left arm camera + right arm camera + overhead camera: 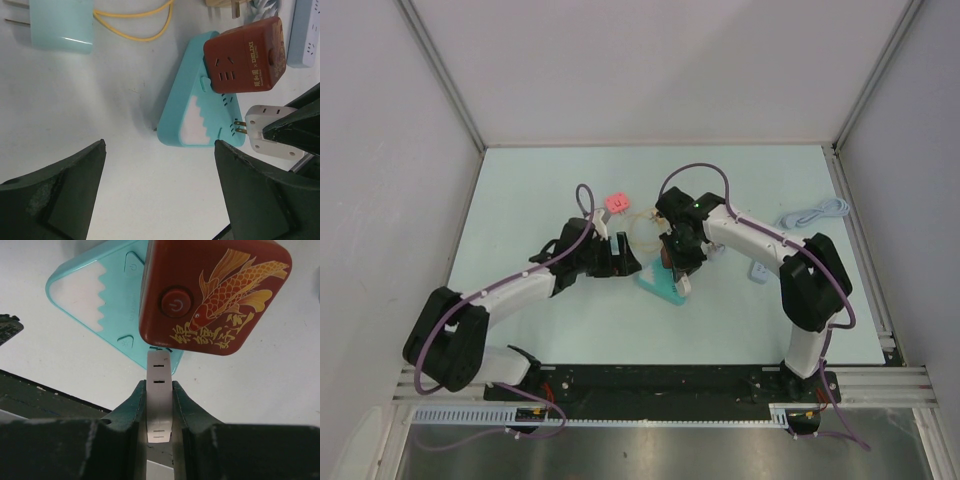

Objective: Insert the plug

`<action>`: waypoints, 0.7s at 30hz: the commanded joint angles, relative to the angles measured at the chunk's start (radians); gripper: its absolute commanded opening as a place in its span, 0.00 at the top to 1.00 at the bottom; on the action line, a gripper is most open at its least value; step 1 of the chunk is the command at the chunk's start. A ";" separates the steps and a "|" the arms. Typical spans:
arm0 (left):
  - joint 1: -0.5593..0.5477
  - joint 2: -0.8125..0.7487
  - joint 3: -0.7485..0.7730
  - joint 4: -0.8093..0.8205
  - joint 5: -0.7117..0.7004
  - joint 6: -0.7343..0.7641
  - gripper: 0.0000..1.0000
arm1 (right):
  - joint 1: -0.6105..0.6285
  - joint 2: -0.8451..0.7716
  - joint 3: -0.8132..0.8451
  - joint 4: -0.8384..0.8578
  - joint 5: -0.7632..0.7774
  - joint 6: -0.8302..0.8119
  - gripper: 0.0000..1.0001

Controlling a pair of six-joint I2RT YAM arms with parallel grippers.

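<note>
Your right gripper (159, 385) is clenched on the white plug (159, 410), fingers pinching its two flat sides. Your left gripper (160, 144) is released, jaws wide, nothing between them, hovering just left of the teal socket block (182, 107).

Materials and shapes:
- Plug: smooth matte white plastic, a rounded slab.
- Teal block: glossy plastic, a rounded triangle with a jagged white patch like a snow cap.
- Red cube (245, 55): glossy, rounded corners, sitting on the teal block.
- Charger (60, 25): pale blue, smooth, on the white table (75, 100).
- Yellow cable (132, 25): thin, looped.

Counts: one plug with two brass prongs (240, 127), one teal block, one red cube, one charger with two pins, one cable loop.

Plug location: at table centre on the near-right edge of the teal block. The prong tips meet the block at its slots and the brass is showing, so it is not seated.

View differences:
- Left wrist view shows the prongs and the cube's socket face. The right wrist view hides both.
- Right wrist view shows the cube's gold fish print and round power button, plus the grip on the plug.
- Top view alone shows a pink piece (617, 202) far of the left gripper and a pale cable coil (815, 212) far right.
</note>
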 commanded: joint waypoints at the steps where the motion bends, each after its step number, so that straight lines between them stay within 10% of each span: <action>1: -0.020 0.047 0.045 0.050 0.034 -0.018 0.07 | 0.011 0.010 0.045 0.003 0.004 0.013 1.00; 21: -0.058 0.127 0.049 0.063 0.019 -0.031 0.07 | 0.003 0.026 0.044 0.000 -0.036 0.025 1.00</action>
